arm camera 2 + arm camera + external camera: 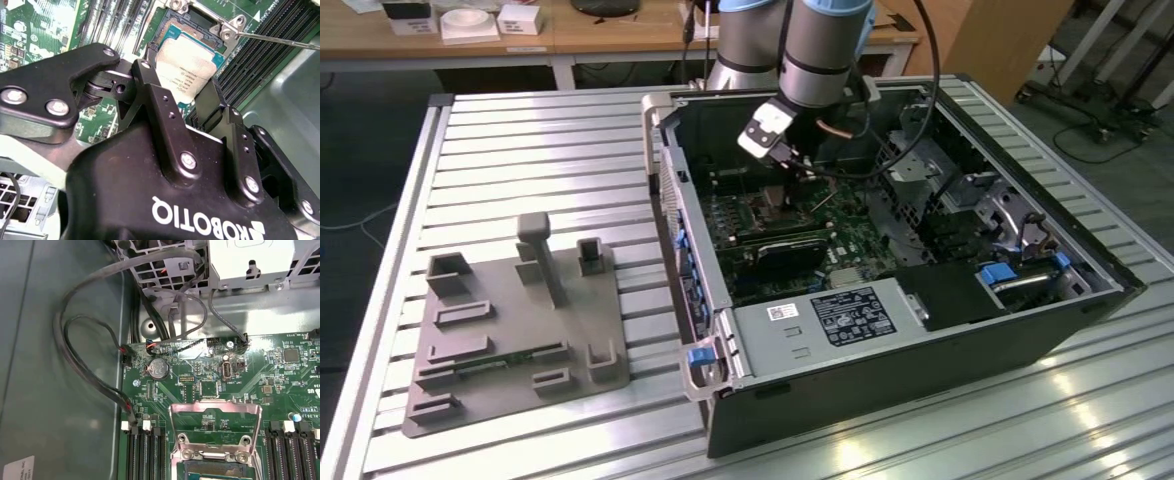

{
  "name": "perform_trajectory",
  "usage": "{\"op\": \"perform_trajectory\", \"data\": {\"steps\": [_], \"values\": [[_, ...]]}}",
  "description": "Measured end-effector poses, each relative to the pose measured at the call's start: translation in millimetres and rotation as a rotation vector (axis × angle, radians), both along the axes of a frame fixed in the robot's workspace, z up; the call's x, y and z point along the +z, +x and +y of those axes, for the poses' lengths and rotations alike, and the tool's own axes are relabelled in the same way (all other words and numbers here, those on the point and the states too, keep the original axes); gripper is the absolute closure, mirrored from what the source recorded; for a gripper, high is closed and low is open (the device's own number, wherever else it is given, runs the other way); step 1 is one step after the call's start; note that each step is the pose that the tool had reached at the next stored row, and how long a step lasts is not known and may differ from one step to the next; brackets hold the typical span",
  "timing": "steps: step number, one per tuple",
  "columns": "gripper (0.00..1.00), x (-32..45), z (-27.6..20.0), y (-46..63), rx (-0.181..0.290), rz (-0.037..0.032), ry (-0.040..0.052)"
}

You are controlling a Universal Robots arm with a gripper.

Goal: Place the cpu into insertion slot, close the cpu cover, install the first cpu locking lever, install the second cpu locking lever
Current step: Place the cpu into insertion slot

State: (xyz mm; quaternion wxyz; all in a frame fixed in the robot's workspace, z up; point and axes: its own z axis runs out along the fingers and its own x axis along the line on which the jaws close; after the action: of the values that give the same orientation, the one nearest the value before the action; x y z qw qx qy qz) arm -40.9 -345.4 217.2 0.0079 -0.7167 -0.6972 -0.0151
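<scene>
In the second wrist view my gripper (180,82) is shut on the cpu (187,62), a small square chip with a silver-grey top and a green edge. It hangs just over the insertion slot (192,20), whose dark inside and metal rim show around the chip. The cpu cover (215,422), a silvery frame with a square window, stands open and raised behind the insertion slot (215,474). A thin locking lever (280,40) sticks out from the socket corner. In the exterior view my gripper (790,160) reaches down into the open computer case above the green board (854,245).
Memory slots (260,55) run beside the socket. Cables (90,355) loop along the case wall, near a coin battery (158,368). A black card (790,255) and a labelled power supply (841,315) lie nearer the front. A grey fixture plate (520,330) sits on the exterior view's left.
</scene>
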Motion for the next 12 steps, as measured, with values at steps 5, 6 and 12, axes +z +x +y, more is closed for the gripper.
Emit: {"op": "perform_trajectory", "data": {"steps": [5, 6, 12], "values": [[0.46, -3.2, -0.2, -0.1, 0.011, 0.0015, -0.0003], [0.46, -3.9, -0.2, -0.1, 0.021, 0.0016, -0.0003], [0.46, -10.0, -0.2, 0.0, 0.061, 0.0021, -0.0002]]}}
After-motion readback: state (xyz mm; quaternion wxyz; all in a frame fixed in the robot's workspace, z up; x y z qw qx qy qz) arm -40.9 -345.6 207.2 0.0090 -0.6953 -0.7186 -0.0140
